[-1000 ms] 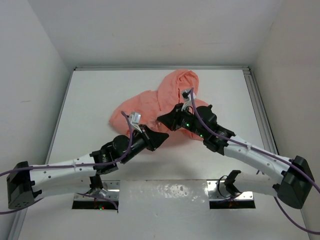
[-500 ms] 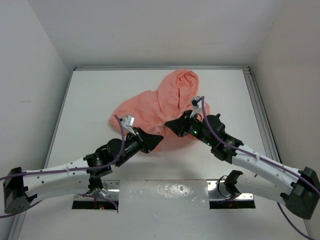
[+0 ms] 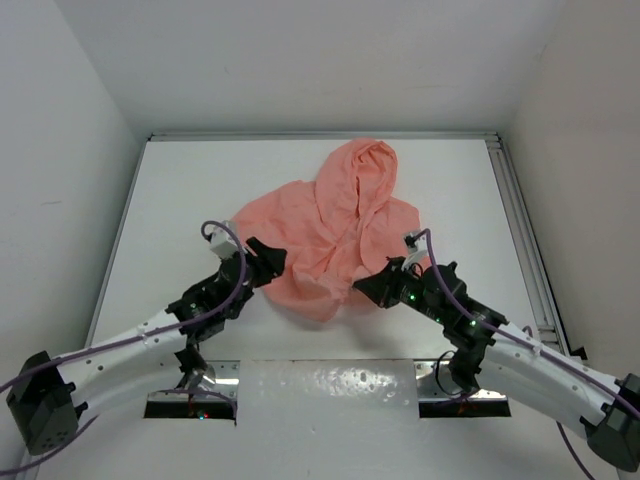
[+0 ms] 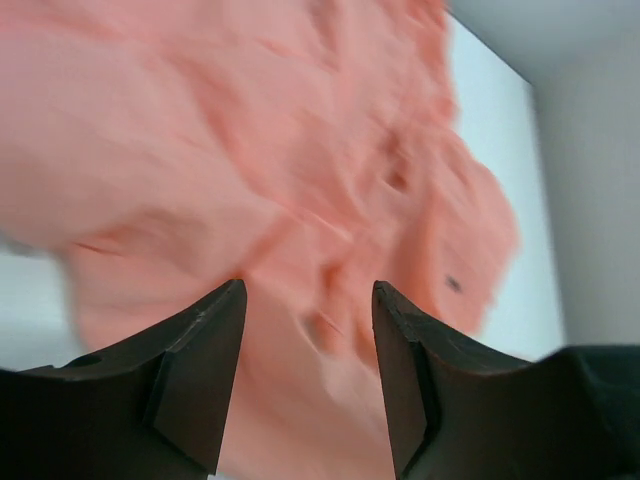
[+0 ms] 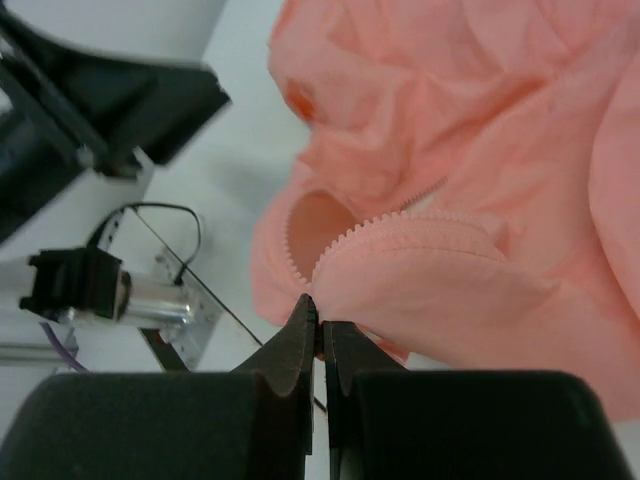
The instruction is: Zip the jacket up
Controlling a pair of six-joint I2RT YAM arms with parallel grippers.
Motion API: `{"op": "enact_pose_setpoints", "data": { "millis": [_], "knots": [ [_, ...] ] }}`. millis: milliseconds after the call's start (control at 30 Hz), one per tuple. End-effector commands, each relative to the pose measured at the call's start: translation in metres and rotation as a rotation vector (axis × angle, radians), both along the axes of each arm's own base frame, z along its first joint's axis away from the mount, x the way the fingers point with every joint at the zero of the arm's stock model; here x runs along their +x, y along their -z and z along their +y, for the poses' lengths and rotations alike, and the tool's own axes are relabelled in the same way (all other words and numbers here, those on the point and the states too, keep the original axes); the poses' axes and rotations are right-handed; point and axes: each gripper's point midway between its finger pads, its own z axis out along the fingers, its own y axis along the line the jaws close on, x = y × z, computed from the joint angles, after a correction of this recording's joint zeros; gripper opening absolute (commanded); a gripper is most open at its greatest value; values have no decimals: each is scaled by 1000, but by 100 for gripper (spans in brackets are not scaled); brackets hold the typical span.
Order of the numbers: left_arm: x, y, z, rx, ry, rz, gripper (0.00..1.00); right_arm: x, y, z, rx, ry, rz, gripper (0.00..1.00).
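Note:
The salmon-pink jacket (image 3: 330,225) lies crumpled mid-table, with its hood (image 3: 365,165) pointing to the far side. My right gripper (image 3: 362,288) is shut on the jacket's near edge, and the right wrist view shows the jaws (image 5: 320,325) pinching the fabric beside a row of zipper teeth (image 5: 400,214). At the jacket's left edge my left gripper (image 3: 270,262) stands open. In the left wrist view its gripper (image 4: 308,300) holds nothing, and blurred pink fabric (image 4: 250,150) with a small dark spot (image 4: 453,284) lies beyond the fingers.
The white table (image 3: 180,200) is boxed in by white walls on three sides. A metal rail (image 3: 515,220) runs along its right edge. A shiny mounting plate (image 3: 330,385) and the arm bases sit at the near edge. A metal bracket with a cable (image 5: 110,290) shows in the right wrist view.
My left gripper has opened, let go of the jacket and drawn back to the left. My right gripper, still shut, has pulled the jacket's edge toward the near side.

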Motion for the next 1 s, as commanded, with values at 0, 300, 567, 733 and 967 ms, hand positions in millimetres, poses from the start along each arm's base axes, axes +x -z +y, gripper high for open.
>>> {"op": "enact_pose_setpoints", "data": {
  "millis": [0, 300, 567, 733, 967],
  "knots": [
    [22, 18, 32, 86, -118, 42, 50, -12, 17, -2, 24, -18, 73, 0],
    [57, 81, 67, 221, -185, 199, 43, -20, 51, -11, 37, 22, 152, 0],
    [143, 56, 5, 225, -79, 134, 33, -12, 83, -23, 94, 170, 267, 0],
    [146, 33, -44, 224, 59, 67, 38, -10, 90, -24, 128, 211, 306, 0],
    [82, 10, -39, 374, 58, 52, 68, -4, 97, -38, 2, 271, 293, 48]
  ]
}}
